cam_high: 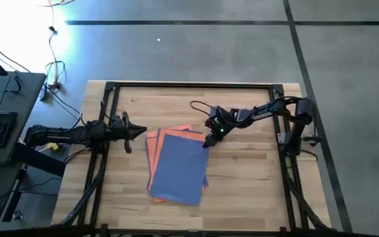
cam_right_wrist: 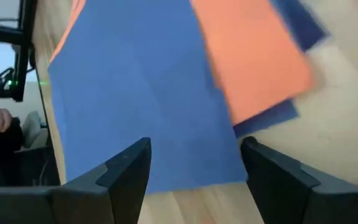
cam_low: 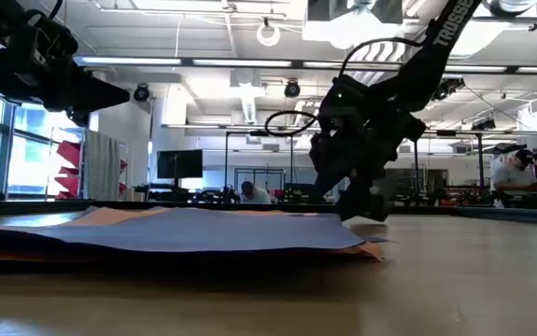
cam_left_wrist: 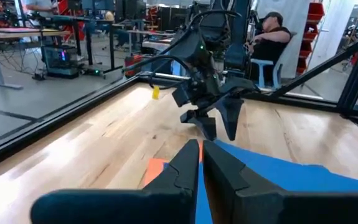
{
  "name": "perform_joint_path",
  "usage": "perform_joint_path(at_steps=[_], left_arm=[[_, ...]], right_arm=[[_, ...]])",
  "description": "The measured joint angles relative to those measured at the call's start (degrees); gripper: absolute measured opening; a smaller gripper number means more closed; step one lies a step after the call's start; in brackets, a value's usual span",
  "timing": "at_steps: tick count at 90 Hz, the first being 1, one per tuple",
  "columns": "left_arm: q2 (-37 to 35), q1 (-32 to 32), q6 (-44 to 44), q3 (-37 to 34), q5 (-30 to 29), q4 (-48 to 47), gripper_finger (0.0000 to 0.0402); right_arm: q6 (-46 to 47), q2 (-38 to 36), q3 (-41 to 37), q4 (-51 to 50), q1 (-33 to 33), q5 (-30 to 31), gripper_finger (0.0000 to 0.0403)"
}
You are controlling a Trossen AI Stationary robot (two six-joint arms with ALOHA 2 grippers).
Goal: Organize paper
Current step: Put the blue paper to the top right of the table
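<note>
A: So, what's sitting closest in the low view?

B: Paper, a loose stack lying flat on the table, mid-table. Blue sheet's lying on top, orange edges are peeking out under it.

A: Same from the high view?

B: Yep. Blue top sheet, orange showing along its left and far edges, bit of blue and orange sticking out at the right side too.

A: R gripper?

B: Right gripper is hanging at the stack's far right corner, pointing down. Fingers are spread wide; the wrist view's showing the blue sheet's edge between them, w/ nothing pinched. Can't tell if the tips are touching the paper or the wood.

A: L gripper?

B: Left gripper is hovering just left of the stack's far left corner, above the table. Fingers are pressed together, nothing held betw them.

A: Farther back?

B: Room beyond: a person is sitting past the table frame, another person is sitting at a desk off to the side.
</note>
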Motion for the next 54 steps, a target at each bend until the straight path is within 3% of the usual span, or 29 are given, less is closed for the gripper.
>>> perform_joint_path(at_steps=[23,54], left_arm=[[0.0,0.0,0.0,0.0,0.0,0.0,0.0001],[0.0,0.0,0.0,0.0,0.0,0.0,0.0001]], right_arm=[[-2.1,0.3,-0.1,-0.1,0.1,0.8,0.0212],[-6.7,0.4,-0.1,-0.8,0.5,4.5,0.0053]])
